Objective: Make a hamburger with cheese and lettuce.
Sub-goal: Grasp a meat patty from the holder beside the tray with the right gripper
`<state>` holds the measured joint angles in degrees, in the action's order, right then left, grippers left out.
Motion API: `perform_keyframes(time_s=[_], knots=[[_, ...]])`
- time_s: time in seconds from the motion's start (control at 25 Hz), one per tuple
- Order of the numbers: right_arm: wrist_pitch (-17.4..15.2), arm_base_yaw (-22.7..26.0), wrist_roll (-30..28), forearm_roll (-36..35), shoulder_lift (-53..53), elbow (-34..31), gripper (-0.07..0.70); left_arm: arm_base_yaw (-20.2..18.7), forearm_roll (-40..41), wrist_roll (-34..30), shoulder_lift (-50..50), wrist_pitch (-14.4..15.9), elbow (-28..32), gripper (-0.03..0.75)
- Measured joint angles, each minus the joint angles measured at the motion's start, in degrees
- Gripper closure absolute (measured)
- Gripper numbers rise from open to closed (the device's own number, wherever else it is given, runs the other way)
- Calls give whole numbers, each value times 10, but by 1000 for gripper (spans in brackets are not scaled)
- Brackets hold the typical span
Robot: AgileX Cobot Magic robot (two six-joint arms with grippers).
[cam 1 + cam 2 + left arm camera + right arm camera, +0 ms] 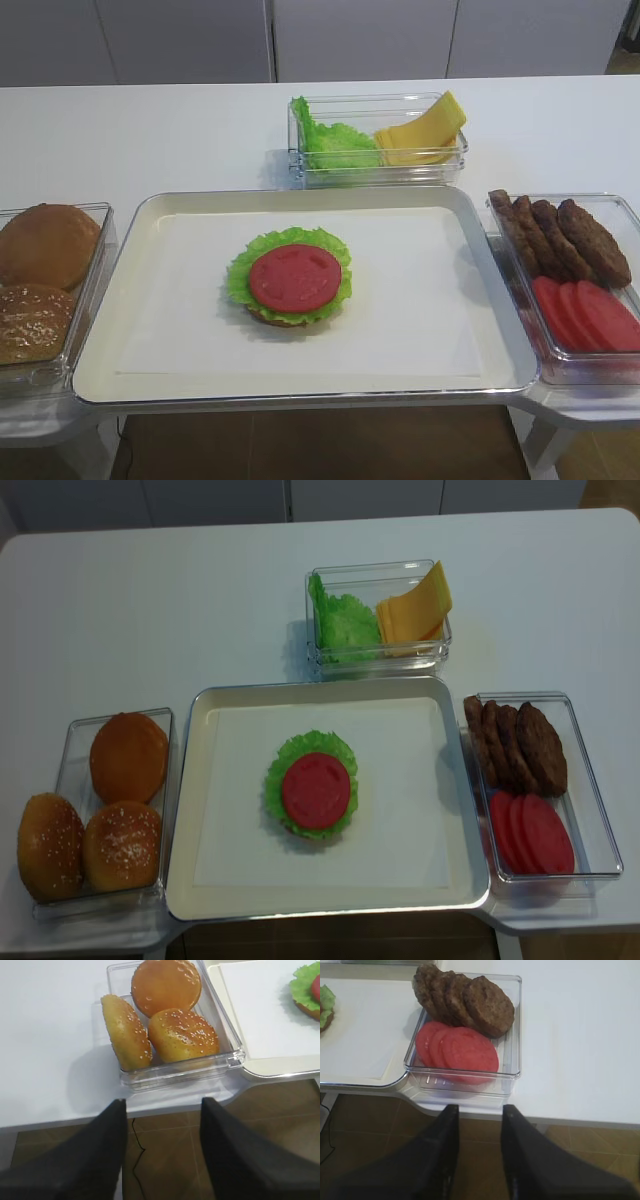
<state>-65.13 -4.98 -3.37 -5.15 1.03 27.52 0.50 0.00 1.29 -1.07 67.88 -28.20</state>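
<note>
Both hands (479, 1125) (162, 1120) apart, empty | hamburger (315, 795): bun base, frilly lettuce leaf, tomato slice topmost

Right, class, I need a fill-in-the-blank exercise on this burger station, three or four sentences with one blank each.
1. The top layer of the hamburger on the tray is a red ___ slice.
2. The cheese shares its clear box with the ___.
3. The box of patties stands to the ___ of the tray in the high views.
4. The box at the left holds ___ buns.

Missing words: tomato; lettuce; right; three
</note>
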Motion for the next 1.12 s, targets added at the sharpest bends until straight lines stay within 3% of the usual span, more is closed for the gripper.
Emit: perform_keyframes(time_s=[0.52, 1.12], knots=[[0, 0, 0, 0, 0, 0, 421, 0, 0, 0, 0, 0, 0, 356], [0, 0, 0, 0, 0, 0, 506, 0, 0, 0, 0, 0, 0, 356]])
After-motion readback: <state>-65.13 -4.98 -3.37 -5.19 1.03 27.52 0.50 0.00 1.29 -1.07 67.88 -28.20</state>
